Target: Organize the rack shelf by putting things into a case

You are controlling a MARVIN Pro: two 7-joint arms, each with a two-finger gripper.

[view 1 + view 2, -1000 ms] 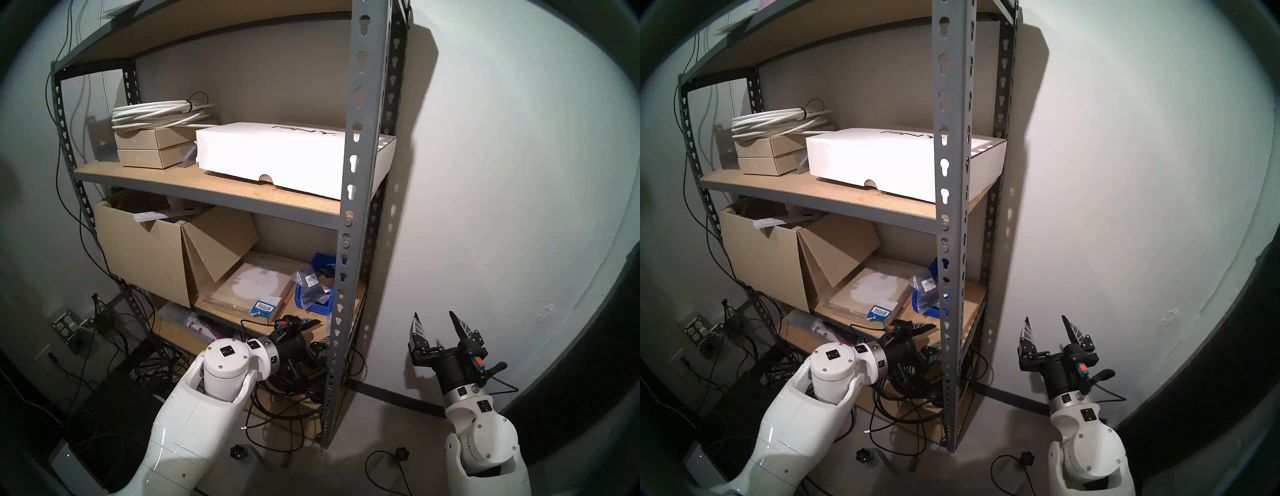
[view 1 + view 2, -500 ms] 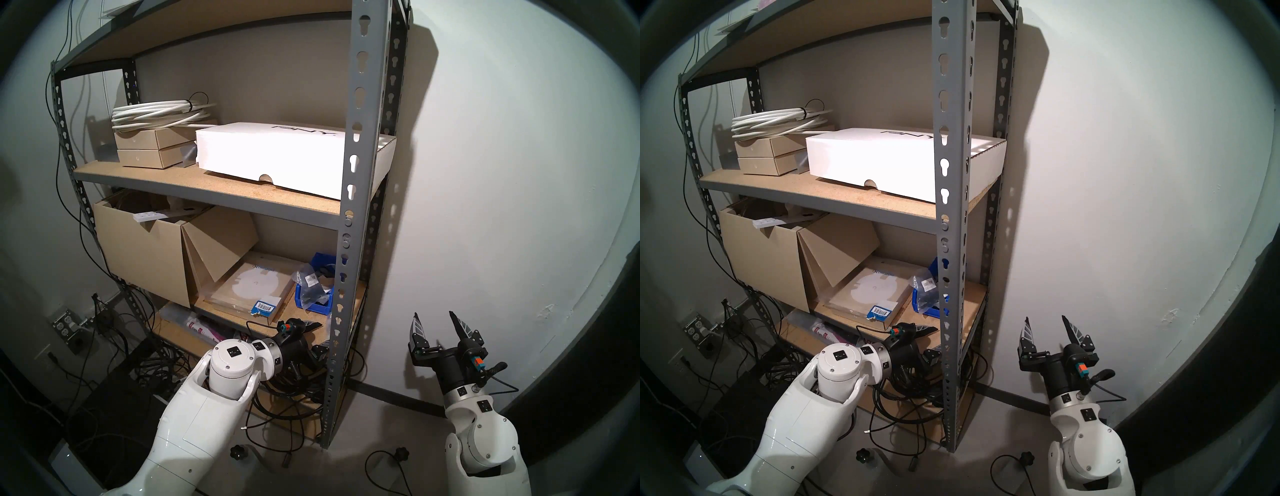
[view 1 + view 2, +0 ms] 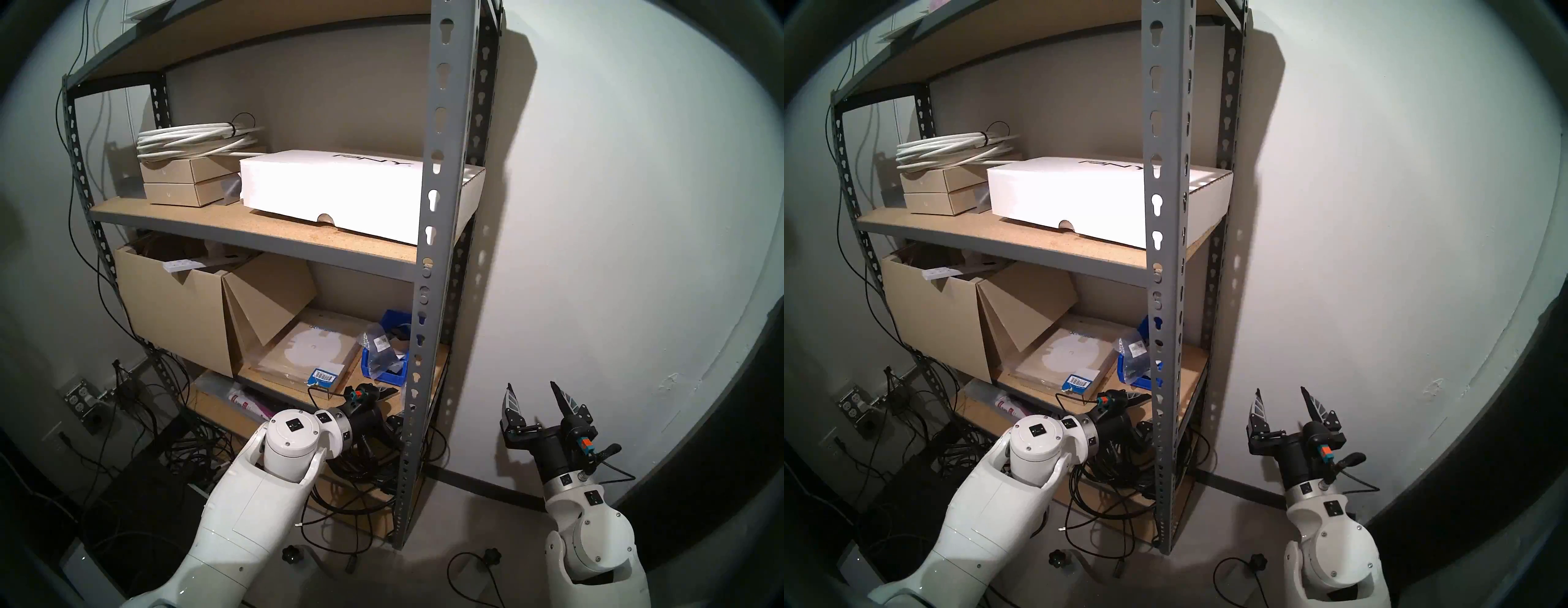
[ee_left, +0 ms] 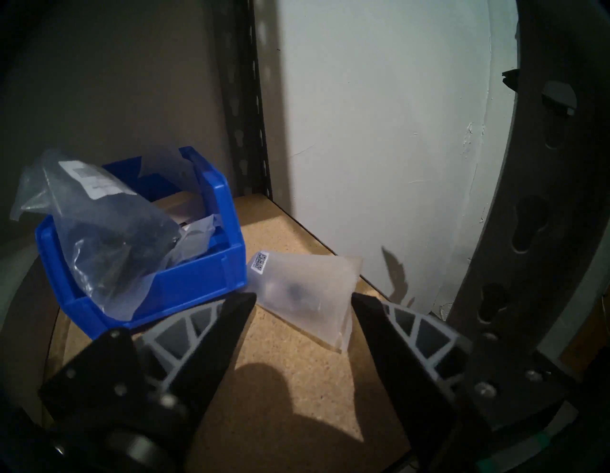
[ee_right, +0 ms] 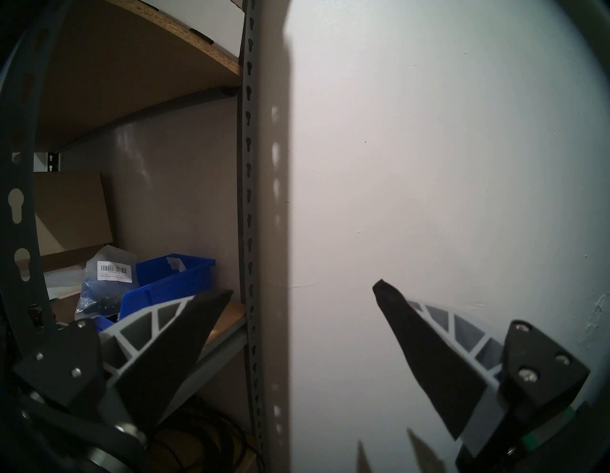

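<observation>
The grey rack shelf [image 3: 437, 212] holds a blue case [image 3: 384, 373] at the right end of its lower board. A clear bag of dark parts [image 4: 109, 231] with a white label sticks out of the case [image 4: 185, 284]. A frosted bag [image 4: 307, 280] with a small code label lies on the board right of the case. My left gripper [image 4: 303, 297] is open, its tips just short of that bag and either side of it. A blue-and-white packet [image 3: 322, 377] lies on a flat box left of the case. My right gripper [image 3: 531, 385] stands open and empty outside the rack, by the wall.
The front right upright [image 4: 528, 231] stands close beside my left gripper. A flat tan box with a white circle [image 3: 309, 348] and a big brown carton [image 3: 178, 305] fill the board's left. A white box [image 3: 331, 191] sits above. Cables [image 3: 360, 467] tangle on the bottom board.
My left arm has moved right and forward along the lower board's front edge, closer to the front right upright. The right arm and gripper have not moved.
</observation>
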